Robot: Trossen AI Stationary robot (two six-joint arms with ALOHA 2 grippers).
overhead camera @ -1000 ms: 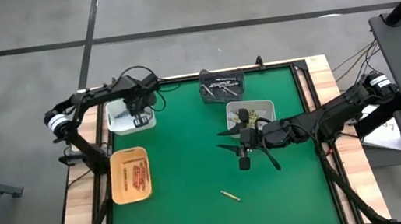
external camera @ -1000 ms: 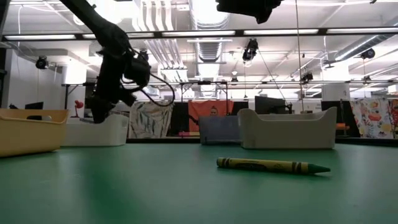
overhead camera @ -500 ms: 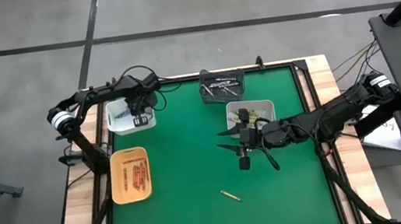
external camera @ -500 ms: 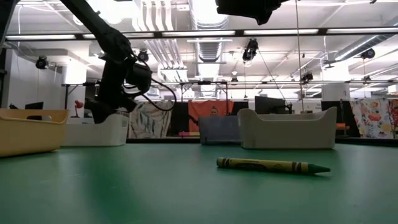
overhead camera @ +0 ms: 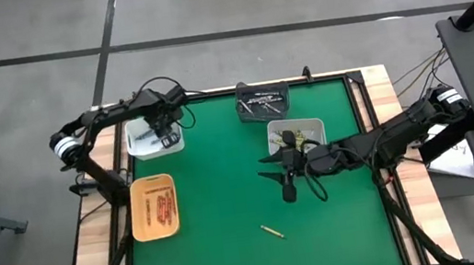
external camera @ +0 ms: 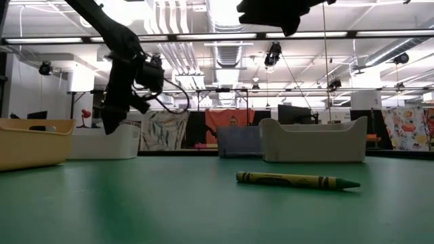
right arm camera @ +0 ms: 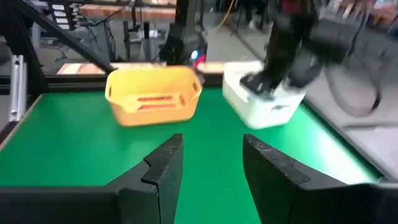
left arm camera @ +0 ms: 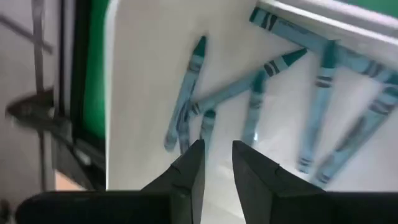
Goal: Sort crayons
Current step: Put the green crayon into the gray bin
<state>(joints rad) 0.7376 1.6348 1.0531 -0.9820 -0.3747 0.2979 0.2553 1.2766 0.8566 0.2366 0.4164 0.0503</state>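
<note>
One yellow-green crayon (overhead camera: 272, 231) lies flat on the green mat near the front edge, and it also shows in the low view (external camera: 295, 180). My left gripper (overhead camera: 164, 135) hangs over the white tray (overhead camera: 138, 143), its fingers a little apart and empty (left arm camera: 217, 167). Several blue crayons (left arm camera: 261, 93) lie on that tray's floor under it. My right gripper (overhead camera: 285, 179) hovers open and empty above the mat's middle, its fingers partly apart (right arm camera: 211, 158), far of the loose crayon.
An orange-yellow tray (overhead camera: 142, 222) with red crayons stands at the left front. A dark tray (overhead camera: 261, 92) with pale crayons stands at the far edge, and a pale tray (overhead camera: 310, 124) is just behind my right gripper. Bare green mat (overhead camera: 216, 182) lies between the trays.
My left gripper has stayed over the white tray, shifting slightly and tipping from a slant to point more steeply down. The loose crayon has not moved.
</note>
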